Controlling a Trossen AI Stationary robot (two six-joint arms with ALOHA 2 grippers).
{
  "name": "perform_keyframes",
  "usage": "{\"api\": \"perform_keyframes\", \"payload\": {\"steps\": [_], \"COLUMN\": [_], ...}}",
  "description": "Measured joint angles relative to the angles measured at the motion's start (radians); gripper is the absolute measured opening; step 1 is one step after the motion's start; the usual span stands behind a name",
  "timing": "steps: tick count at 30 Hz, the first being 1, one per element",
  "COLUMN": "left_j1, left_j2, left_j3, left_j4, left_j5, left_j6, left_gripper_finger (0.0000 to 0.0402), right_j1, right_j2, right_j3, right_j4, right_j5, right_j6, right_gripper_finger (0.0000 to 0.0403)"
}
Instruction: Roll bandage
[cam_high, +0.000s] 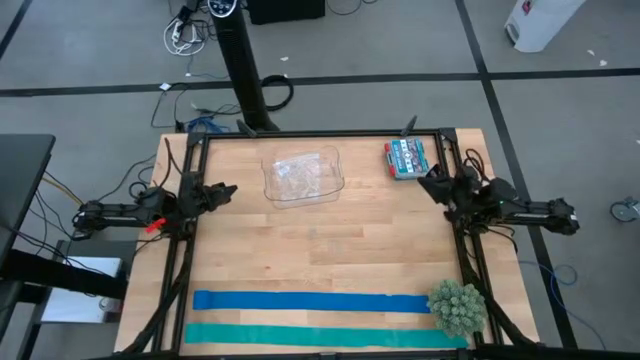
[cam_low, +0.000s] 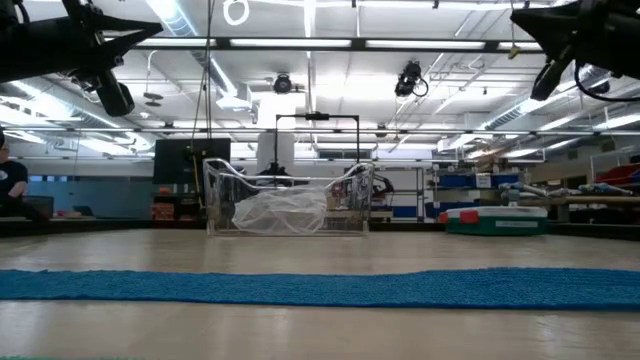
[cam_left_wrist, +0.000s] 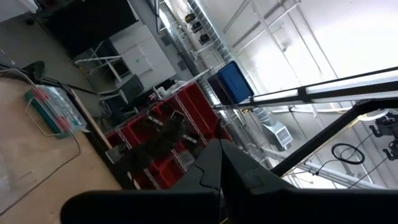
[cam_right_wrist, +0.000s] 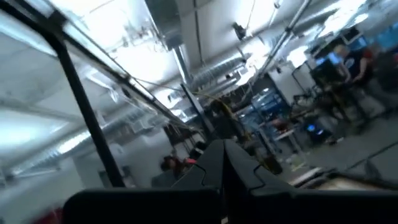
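The royal-blue bandage (cam_high: 312, 301) lies flat and unrolled along the table's near part, running left to right; it shows as a blue band in the low view (cam_low: 320, 286). My left gripper (cam_high: 228, 190) hovers at the table's left edge, shut and empty; its fingers meet in the left wrist view (cam_left_wrist: 219, 163). My right gripper (cam_high: 428, 180) hovers at the table's right edge, shut and empty; its fingers meet in the right wrist view (cam_right_wrist: 222, 163). Both are far from the bandage.
A teal-green strip (cam_high: 325, 336) lies just nearer than the bandage. A green spiky ball (cam_high: 458, 308) sits at their right ends. A clear plastic container (cam_high: 302, 176) stands at the far middle, and a teal box (cam_high: 408, 158) at the far right.
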Motion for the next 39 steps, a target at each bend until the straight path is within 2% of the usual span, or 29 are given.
{"api": "perform_keyframes", "payload": {"steps": [5,12,18,22,25,28,32,39], "left_j1": [0.0,0.0,0.0,0.0,0.0,0.0,0.0,0.0], "left_j2": [0.0,0.0,0.0,0.0,0.0,0.0,0.04,0.231], "left_j3": [0.0,0.0,0.0,0.0,0.014,0.088,0.247,0.59], "left_j4": [0.032,0.041,0.057,0.129,0.185,0.169,-0.007,-0.313], "left_j5": [-0.052,-0.104,-0.167,-0.208,-0.197,-0.146,-0.135,-0.105], "left_j6": [-0.04,-0.048,-0.048,-0.025,0.017,0.093,0.229,0.426], "left_gripper_finger": [0.0006,0.0006,0.0006,0.0006,0.0006,0.0006,0.0006,0.0006], "right_j1": [0.0,0.001,0.001,0.001,0.001,0.001,0.001,0.001], "right_j2": [0.029,0.153,0.337,0.482,0.587,0.693,0.826,1.004], "right_j3": [0.049,0.178,0.334,0.446,0.534,0.617,0.722,0.885], "right_j4": [0.005,0.01,0.008,0.004,0.005,0.006,0.001,0.001], "right_j5": [0.041,0.033,0.024,0.006,-0.025,-0.063,-0.1,-0.195], "right_j6": [0.13,0.118,0.123,0.13,0.131,0.131,0.125,0.084], "right_gripper_finger": [0.0001,0.0001,0.0001,0.0001,0.0001,0.0001,0.0002,0.0001]}}
